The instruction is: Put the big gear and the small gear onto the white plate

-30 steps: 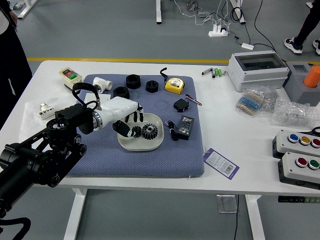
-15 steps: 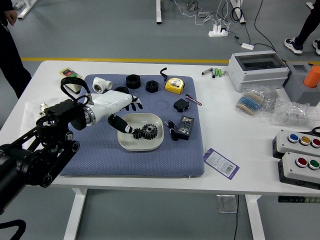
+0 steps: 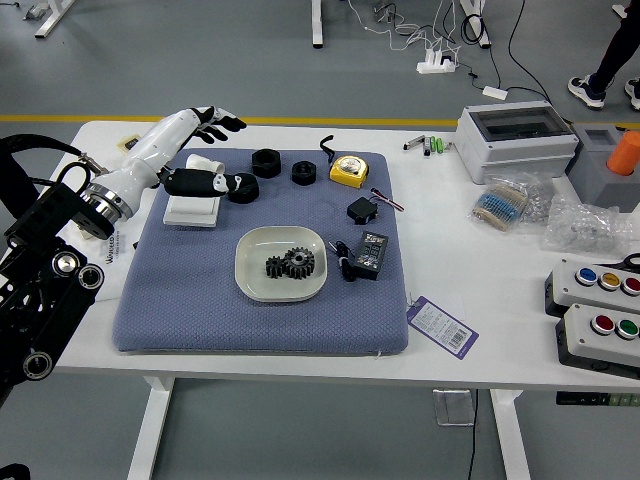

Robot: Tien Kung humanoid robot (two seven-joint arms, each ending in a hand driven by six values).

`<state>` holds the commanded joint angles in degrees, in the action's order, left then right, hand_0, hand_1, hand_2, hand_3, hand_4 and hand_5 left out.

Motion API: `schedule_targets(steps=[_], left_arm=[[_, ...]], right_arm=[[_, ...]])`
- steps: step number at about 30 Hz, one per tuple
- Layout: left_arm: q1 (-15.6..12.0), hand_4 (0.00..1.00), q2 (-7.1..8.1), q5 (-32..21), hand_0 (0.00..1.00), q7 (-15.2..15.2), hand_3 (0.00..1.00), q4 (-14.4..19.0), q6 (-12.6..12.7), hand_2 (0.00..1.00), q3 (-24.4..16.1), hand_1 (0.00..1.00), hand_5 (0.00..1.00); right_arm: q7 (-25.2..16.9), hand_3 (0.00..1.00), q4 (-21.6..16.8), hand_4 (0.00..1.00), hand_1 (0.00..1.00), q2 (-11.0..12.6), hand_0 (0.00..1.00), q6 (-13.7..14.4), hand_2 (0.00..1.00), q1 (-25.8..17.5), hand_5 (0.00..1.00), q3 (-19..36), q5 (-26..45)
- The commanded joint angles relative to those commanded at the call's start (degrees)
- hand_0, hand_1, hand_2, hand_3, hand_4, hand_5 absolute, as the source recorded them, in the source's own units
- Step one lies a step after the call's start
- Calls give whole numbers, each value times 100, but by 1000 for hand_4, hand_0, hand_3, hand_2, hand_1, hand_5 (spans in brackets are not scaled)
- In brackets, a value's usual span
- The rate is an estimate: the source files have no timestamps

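My left hand (image 3: 222, 152) is over the mat's upper left, fingers spread and holding nothing, apart from the plate. Both black gears lie side by side inside the white plate (image 3: 262, 287): the big gear (image 3: 299, 263) near its middle and the small gear (image 3: 274, 267) just left of that. Of the right arm nothing shows.
Around the plate on the blue mat (image 3: 200, 310) are black rolls (image 3: 304, 173), a yellow tape measure (image 3: 349, 171), a small black box (image 3: 362, 210), a black adapter (image 3: 371, 255) and a white block (image 3: 192, 209). Button boxes (image 3: 605, 337) stand at the right.
The left hand has lifted away from the plate towards the upper left, leaving both gears on it. A person at the left edge has gone out of view.
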<state>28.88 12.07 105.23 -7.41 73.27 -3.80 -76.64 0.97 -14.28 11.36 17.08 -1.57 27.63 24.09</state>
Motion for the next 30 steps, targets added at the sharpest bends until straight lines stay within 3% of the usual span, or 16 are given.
schedule_targets(steps=[5, 7, 9, 10, 14, 15, 16, 18, 21, 22, 23, 30], left_arm=[[-350, 839, -68, -838, 634, -6, 622, 38, 226, 758, -311, 652, 360], [-389, 839, -78, -1073, 634, -6, 622, 37, 248, 758, -336, 652, 360], [-602, 839, -158, -1521, 634, -5, 622, 48, 247, 758, -488, 652, 360], [-673, 835, -200, -1728, 818, 44, 734, 61, 286, 848, -548, 777, 590], [-1185, 835, -448, -2695, 818, 394, 734, 67, 397, 848, -1024, 777, 590], [-1247, 835, -486, -2918, 818, 423, 734, 69, 368, 848, -1086, 777, 590], [-1315, 856, -527, -3137, 851, 450, 851, 81, 268, 914, -1157, 857, 702], [-1382, 856, -562, -3565, 851, 484, 851, 102, 105, 914, -1228, 857, 702], [-1489, 856, -550, -4079, 851, 616, 851, 152, -334, 914, -1264, 857, 702], [-1546, 877, -520, -4259, 831, 648, 835, 167, -457, 896, -1235, 839, 768], [-1622, 877, -496, -4427, 831, 675, 835, 191, -574, 896, -1232, 839, 768], [-1994, 894, -492, -4881, 836, 729, 833, 346, -854, 895, -1391, 836, 819]], right_arm=[[-8, 604, -2, 813, 719, 2, 706, -4, 782, -3, 660, 37, -36], [-8, 604, -2, 813, 719, 2, 706, -5, 782, -5, 660, 41, -41], [-11, 604, 2, 813, 719, -6, 706, -9, 782, -17, 660, 34, -36], [-8, 605, 3, 811, 720, -7, 708, -7, 781, -21, 659, 26, -53], [-21, 605, 5, 811, 720, -27, 708, -5, 781, -78, 659, 89, -73], [-24, 605, 6, 811, 720, -33, 708, -6, 781, -94, 659, 116, -77], [-25, 604, 6, 811, 720, -40, 707, -7, 782, -112, 658, 152, -96], [-21, 604, 5, 811, 720, -47, 707, -11, 782, -131, 658, 196, -130], [-10, 604, 1, 811, 720, -58, 707, -9, 782, -160, 658, 275, -201], [-7, 603, 1, 812, 720, -64, 705, -10, 781, -179, 658, 296, -207], [-3, 603, 2, 812, 720, -72, 705, -13, 781, -207, 658, 320, -213], [-13, 604, 16, 812, 723, -126, 704, 8, 779, -346, 659, 395, -240]])
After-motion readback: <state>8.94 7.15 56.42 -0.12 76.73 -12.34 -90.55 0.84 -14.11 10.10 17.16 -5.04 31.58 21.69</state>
